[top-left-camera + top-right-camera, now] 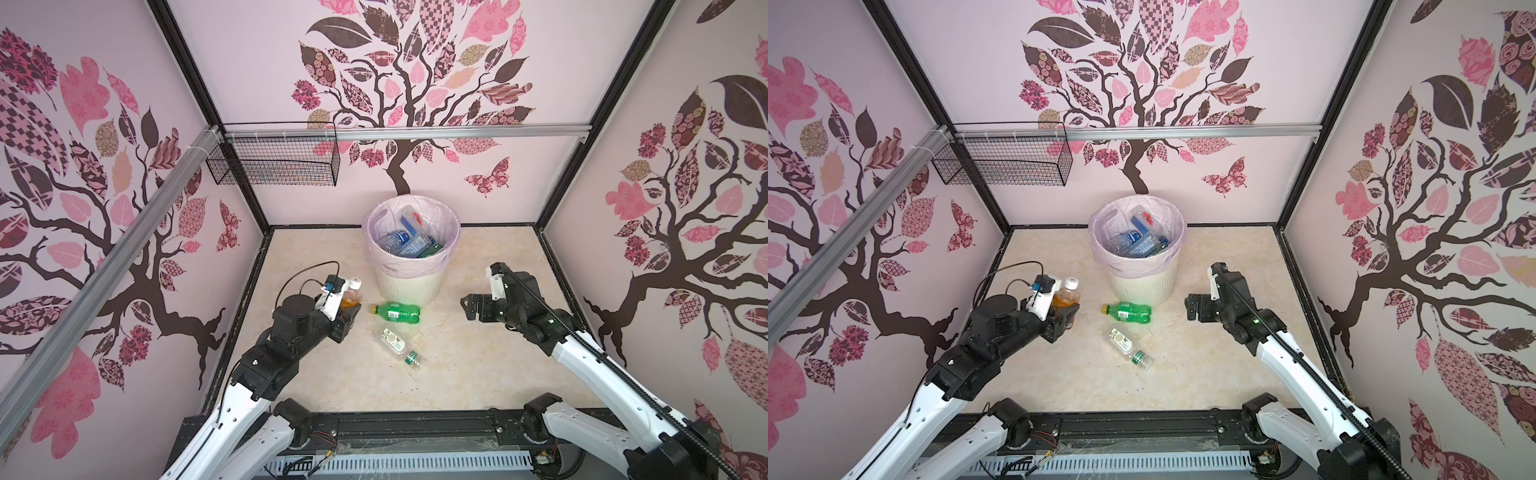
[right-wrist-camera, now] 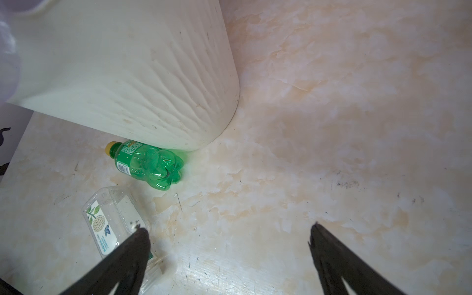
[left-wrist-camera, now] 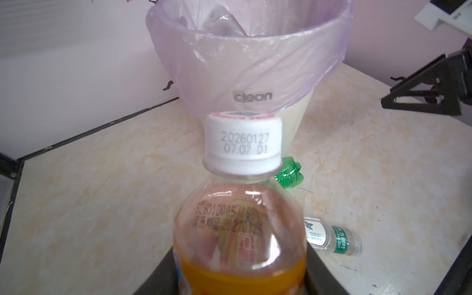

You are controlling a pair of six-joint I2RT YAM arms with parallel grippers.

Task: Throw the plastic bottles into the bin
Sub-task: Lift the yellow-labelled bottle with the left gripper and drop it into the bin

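Surface: cream marbled table | room: pink tree-print walls, 1 mesh basket upper left | 1 bin upper centre, bottles inside, count unclear | 3 outside: amber bottle left of centre, clamped in left gripper; green bottle just below bin; clear bottle centre | right gripper wide, empty

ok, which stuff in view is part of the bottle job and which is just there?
Job:
- amber bottle, held by left gripper
- green bottle, lying loose
- clear bottle, lying loose
- bin, with bottles inside
- right gripper, open and empty

Just there:
- wire basket
- wall decals
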